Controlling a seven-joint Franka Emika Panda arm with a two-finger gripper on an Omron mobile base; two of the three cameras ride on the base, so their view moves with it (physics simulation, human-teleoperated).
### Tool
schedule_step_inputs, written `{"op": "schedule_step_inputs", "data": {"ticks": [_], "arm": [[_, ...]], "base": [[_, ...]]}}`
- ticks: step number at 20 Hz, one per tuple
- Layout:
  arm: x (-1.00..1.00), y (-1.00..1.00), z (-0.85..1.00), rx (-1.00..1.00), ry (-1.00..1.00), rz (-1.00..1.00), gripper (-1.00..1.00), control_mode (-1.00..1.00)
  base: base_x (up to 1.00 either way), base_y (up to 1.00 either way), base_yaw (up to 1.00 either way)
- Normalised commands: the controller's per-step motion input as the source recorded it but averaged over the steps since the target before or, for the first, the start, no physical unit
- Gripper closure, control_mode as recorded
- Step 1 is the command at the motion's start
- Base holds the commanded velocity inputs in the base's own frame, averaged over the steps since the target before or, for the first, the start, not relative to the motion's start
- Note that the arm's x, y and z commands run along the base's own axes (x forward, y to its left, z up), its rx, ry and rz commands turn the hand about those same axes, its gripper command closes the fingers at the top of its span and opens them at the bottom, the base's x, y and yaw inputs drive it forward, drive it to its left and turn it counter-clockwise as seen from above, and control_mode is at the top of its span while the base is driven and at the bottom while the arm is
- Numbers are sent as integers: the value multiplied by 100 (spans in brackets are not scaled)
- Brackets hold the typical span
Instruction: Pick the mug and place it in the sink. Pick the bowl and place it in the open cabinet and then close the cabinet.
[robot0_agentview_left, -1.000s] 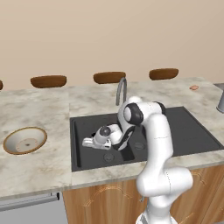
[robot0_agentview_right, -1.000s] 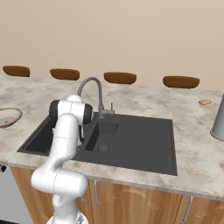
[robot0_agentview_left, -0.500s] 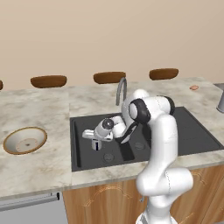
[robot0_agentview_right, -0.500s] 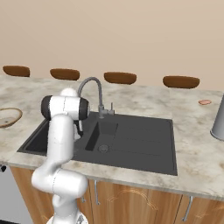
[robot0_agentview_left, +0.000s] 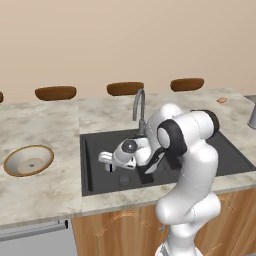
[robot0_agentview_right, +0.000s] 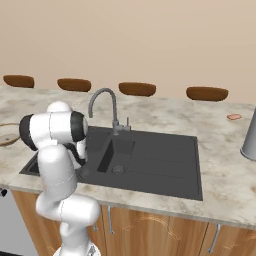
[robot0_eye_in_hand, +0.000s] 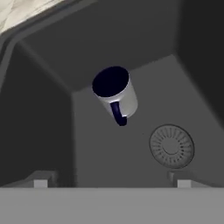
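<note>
So the mug is sitting upright on the floor of the sink, in the upper middle of the hand view, tucked near a corner of the basin. It looks pale on the outside with a dark navy inside and a dark handle pointing toward the bottom of the frame. The round drain is to its lower right, close by but not touching.

The gripper is let go: its two fingertips stand wide apart at the bottom of the hand view, one at lower left and one at lower right, with nothing between them. The mug is clear of both tips, further up in the frame. In the left base view the gripper hangs over the left basin, left of centre in the frame, with the arm bent down from the lower right.

The bowl is on the counter at the left edge of the left base view, well apart from the sink, tan rim and whitish inside. In the right base view just a sliver of it peeks in at the left edge.

The tap stands at the back rim of the sink, centre-left in the right base view. A grey metal vessel sits at the right edge of that view, and four brown stool seats line up behind the counter.
</note>
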Motion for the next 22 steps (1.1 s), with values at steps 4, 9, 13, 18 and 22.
{"op": "schedule_step_inputs", "data": {"ticks": [4,9,13,18,22], "arm": [[-14,-1,100,12,9,-6,-100,-100],[-10,0,100,6,1,0,-100,-100],[0,1,100,-3,0,0,-100,-100],[-1,8,100,-8,0,-3,-100,-100],[7,27,100,-5,2,-2,-100,-100]], "base": [[0,0,0],[0,0,0],[0,0,0],[0,0,0],[0,0,0]]}}
